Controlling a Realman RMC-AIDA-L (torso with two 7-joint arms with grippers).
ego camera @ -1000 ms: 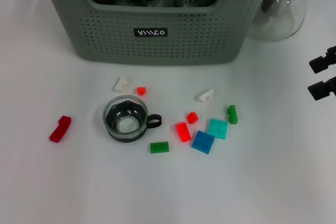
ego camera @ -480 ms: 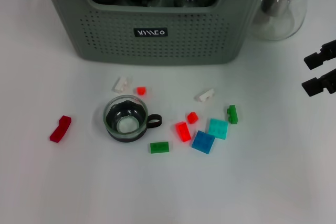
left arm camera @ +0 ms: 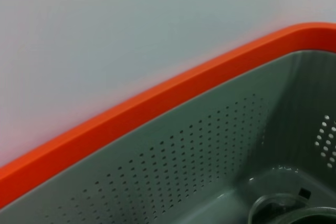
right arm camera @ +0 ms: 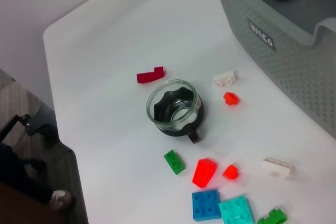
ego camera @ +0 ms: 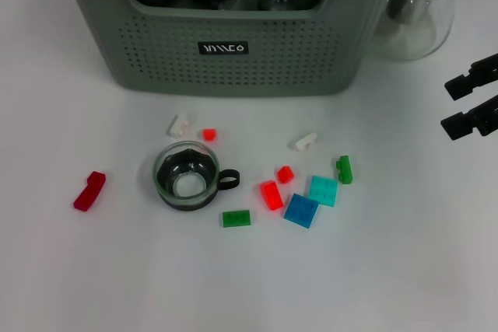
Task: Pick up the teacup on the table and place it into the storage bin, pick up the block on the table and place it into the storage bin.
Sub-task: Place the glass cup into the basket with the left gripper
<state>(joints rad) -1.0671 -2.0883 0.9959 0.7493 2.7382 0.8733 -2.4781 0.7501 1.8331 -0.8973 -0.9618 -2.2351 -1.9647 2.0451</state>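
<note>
**Teacup untouched as right gripper drifts in**

Teacup [ego camera: 187, 176] sits upright on the counter [ego camera: 93, 270], just near of the storage bin [ego camera: 233, 60], with blocks scattered to its right, a blue block [ego camera: 301, 210] among them. Over the last second the right gripper [ego camera: 471, 106], fingers parted and empty, has edged leftward from the right edge. Probably the approach has only begun. Left gripper isn't visible.

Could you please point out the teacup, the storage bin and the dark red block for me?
teacup [ego camera: 187, 176], head view, on its glass bowl.
storage bin [ego camera: 156, 44], head view, on its perforated front wall.
dark red block [ego camera: 90, 190], head view, on its middle.
</note>
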